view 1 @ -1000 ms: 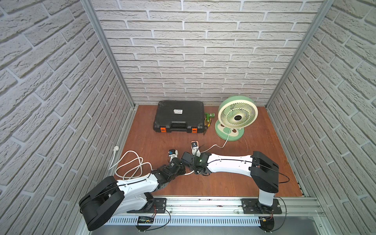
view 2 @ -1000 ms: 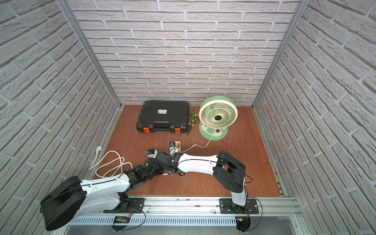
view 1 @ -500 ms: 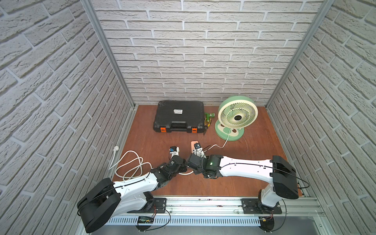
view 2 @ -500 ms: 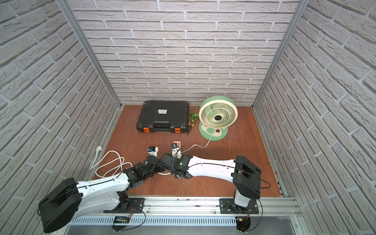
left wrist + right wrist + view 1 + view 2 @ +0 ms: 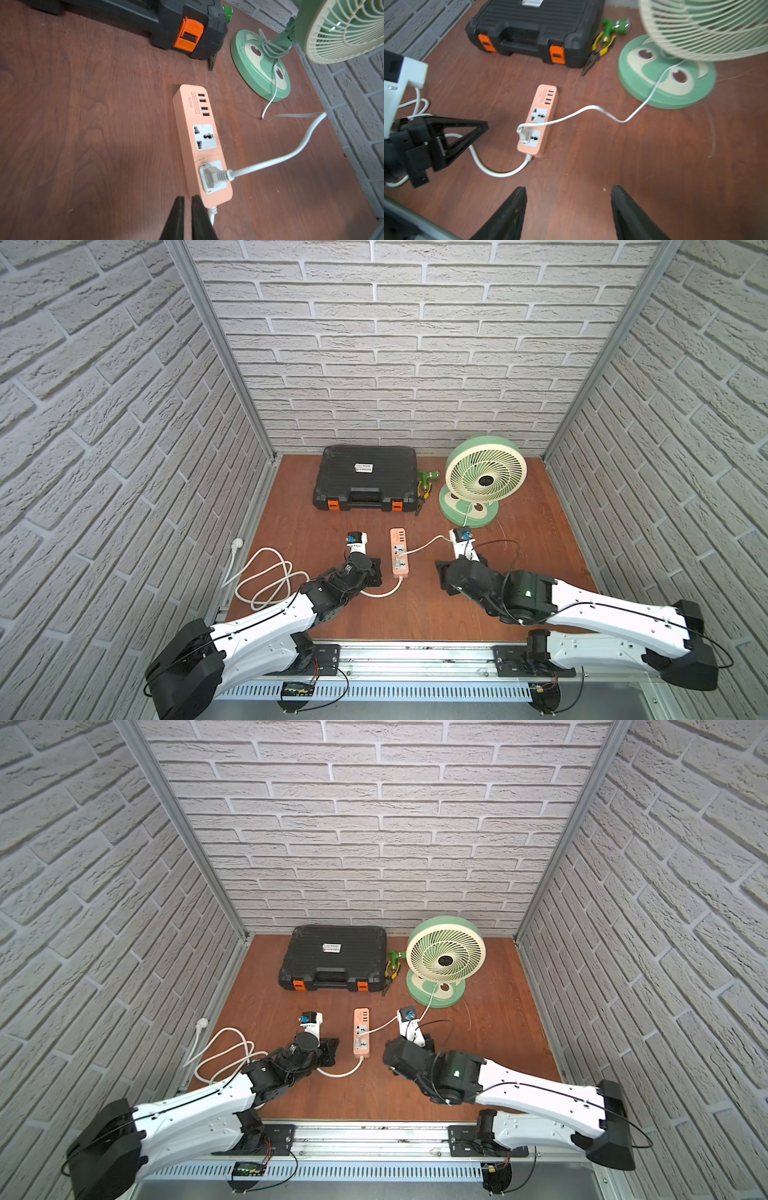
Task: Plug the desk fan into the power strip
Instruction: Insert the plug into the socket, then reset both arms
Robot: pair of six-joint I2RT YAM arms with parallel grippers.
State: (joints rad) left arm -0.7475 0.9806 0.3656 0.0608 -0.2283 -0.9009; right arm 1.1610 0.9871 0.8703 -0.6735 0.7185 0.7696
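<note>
The salmon-orange power strip [image 5: 400, 551] lies mid-floor, USB end toward the back. The desk fan [image 5: 484, 479] stands at the back right, mint green with a cream grille. Its thin white cord [image 5: 424, 546] runs to a small white plug [image 5: 209, 176] seated in the socket nearest the strip's cable end. My left gripper [image 5: 188, 198] sits just left of that end, a narrow slit between its fingers and nothing in it. Further right of the strip, my right gripper [image 5: 568, 188] stands wide open and empty over bare floor.
A black toolcase [image 5: 365, 479] lies at the back, with yellow-handled pliers [image 5: 424, 499] and a green nozzle [image 5: 428, 477] between it and the fan. The strip's thick white cable coils [image 5: 266, 576] by the left wall. Brick walls close three sides.
Both arms have pulled back from the strip, the right one far to the right with its jaws spreading. The left fingers have parted slightly. The plug stays in the socket.
</note>
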